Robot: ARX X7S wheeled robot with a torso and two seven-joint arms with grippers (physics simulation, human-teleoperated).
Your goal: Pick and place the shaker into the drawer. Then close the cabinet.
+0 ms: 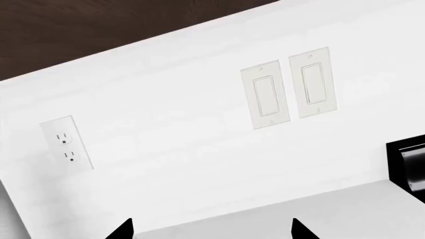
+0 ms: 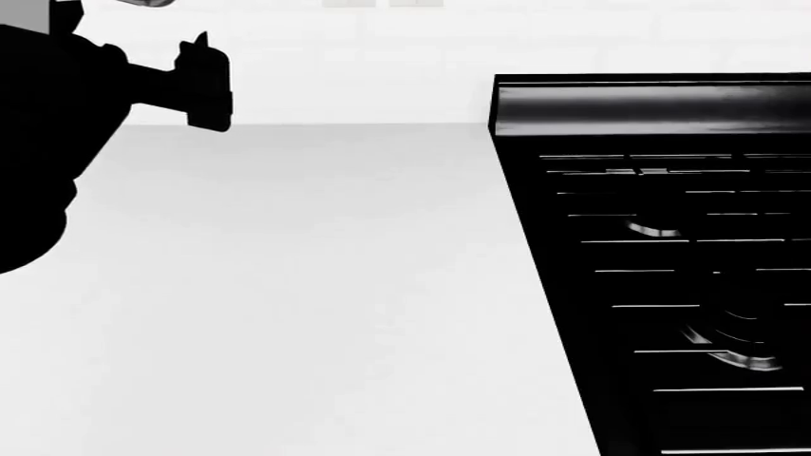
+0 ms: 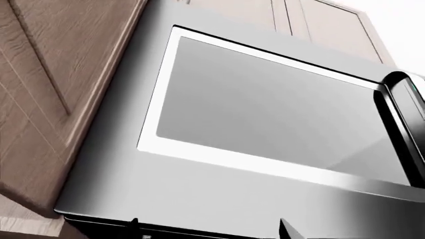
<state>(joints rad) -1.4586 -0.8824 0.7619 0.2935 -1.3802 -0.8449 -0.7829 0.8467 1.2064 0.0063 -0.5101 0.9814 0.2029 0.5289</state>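
- Honestly, biggest risk: shaker and drawer aren't in any view, so reaching blind could clip the stove (image 2: pixel 659 266) beside the white desk (image 2: pixel 317 304).
- Left pincer (image 1: pixel 211 234) looks released, holding nothing.
- Right pincer (image 3: pixel 209 229) faces the microwave (image 3: pixel 265 114), apparently spread too.

Kitchen: black stove (image 2: pixel 671 266), white counter (image 2: pixel 317 304), microwave (image 3: pixel 265 124).

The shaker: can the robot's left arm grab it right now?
Probably not yet. No shaker shows in any view. The left gripper hangs above the bare white counter beside the black stove, facing the wall outlet.
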